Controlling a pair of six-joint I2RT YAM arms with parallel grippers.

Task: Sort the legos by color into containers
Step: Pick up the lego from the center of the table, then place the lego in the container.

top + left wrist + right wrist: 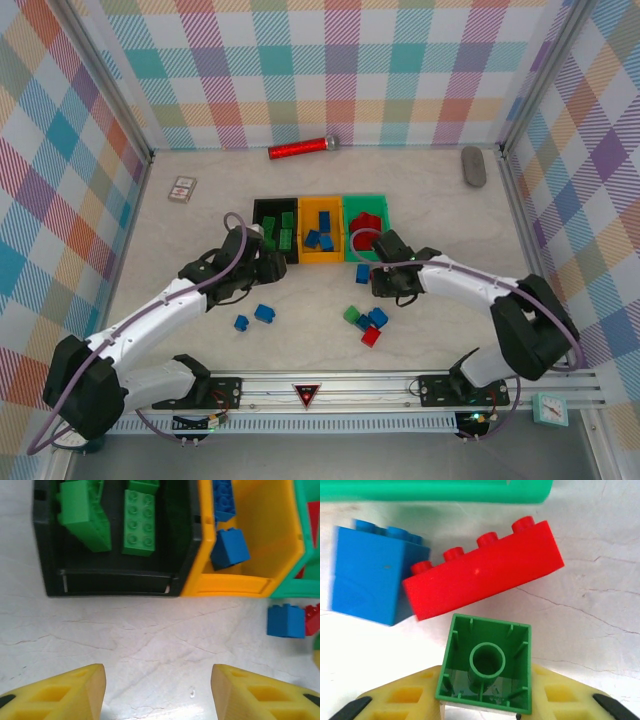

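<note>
The pale surface (440, 220) took up most of the top view, with the left arm (160, 312) reaching up from the lower left and the right arm (470, 285) bending in from the lower right. Just above centre stood the three joined containers: black bin (257, 215), orange-yellow bin (320, 259) and green bin (365, 197), left to right. In the left wrist view the left end effector (158, 685) hung open at the bottom of the frame, its yellow fingers (65, 692) well apart over bare surface, below the black bin's front wall. In the right wrist view the right end effector (487, 697) was clamped on an upturned green lego (485, 662), hollow underside toward the camera. Above it lay a long red lego (480, 575) against a blue lego (367, 575), near the green bin's wall. Green bricks (139, 522) lay in the black bin, blue bricks (230, 547) in the orange-yellow, red bricks (366, 222) in the green. Lower in the top view sat loose pieces — two blue legos (264, 313) left of centre, a mixed cluster (378, 318) right of centre.
</note>
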